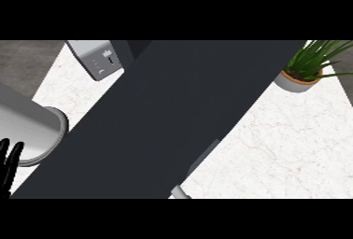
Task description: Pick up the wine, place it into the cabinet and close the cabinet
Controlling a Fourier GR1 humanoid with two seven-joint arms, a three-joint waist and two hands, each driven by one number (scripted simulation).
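Note:
A large dark cabinet (172,116) runs slantwise across the middle of the head view and hides much of the counter. A slim grey handle (204,157) shows along its lower right edge. No wine bottle is visible. At the lower left edge my left hand (10,164) shows only straight black fingers pointing up, beside the cabinet's lower left corner and holding nothing. A round grey container (27,128) lies just above it. My right hand does not show; a small grey piece (180,192) peeks out under the cabinet's bottom edge.
A grey appliance (96,58) with buttons stands at the back left of the white marble counter (289,149). A potted green plant (303,70) stands at the back right. Bare marble stretches to the right of the cabinet.

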